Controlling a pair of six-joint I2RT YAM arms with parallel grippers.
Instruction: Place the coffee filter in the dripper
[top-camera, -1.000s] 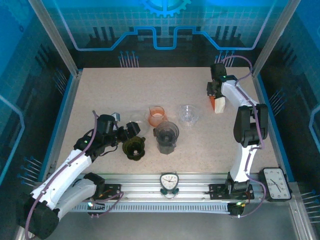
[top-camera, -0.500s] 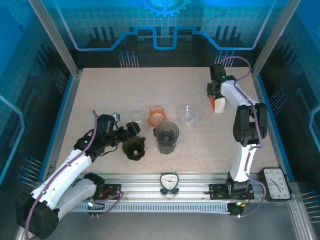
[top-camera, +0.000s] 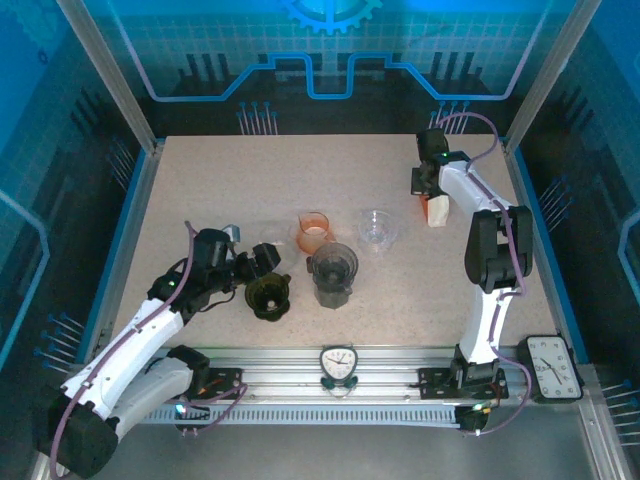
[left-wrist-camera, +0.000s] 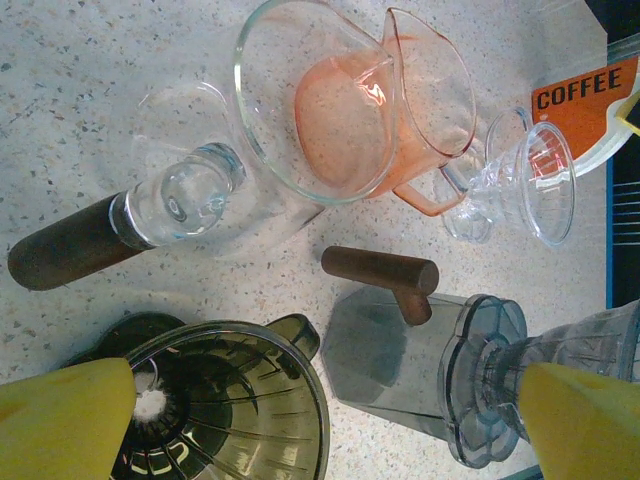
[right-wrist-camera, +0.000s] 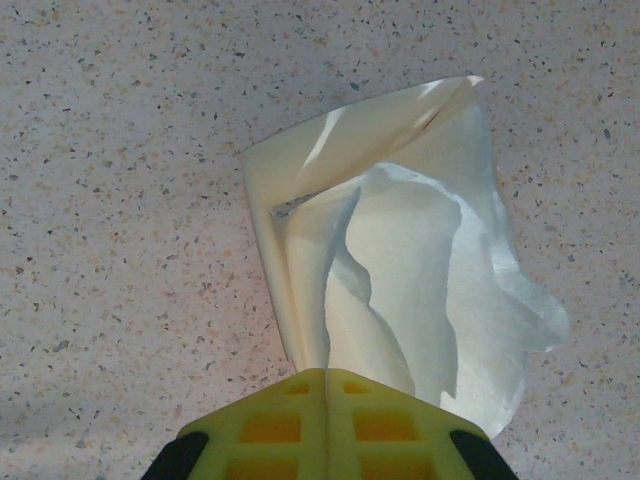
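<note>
Right gripper: fingers pressed together, pinching 1 edge of the white coffee filter.
Coffee filter: far right of the table, well apart from the dark dripper.
Left gripper: spread wide, holding nothing, just beside the dark dripper, near left.

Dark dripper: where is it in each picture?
Top: dark dripper left of centre, by the left gripper.
Left wrist: bottom edge, between the yellow fingers.
Right wrist: aimed at the filter over the speckled table.
Shared landmark: grey pot, just right of the dripper.
</note>
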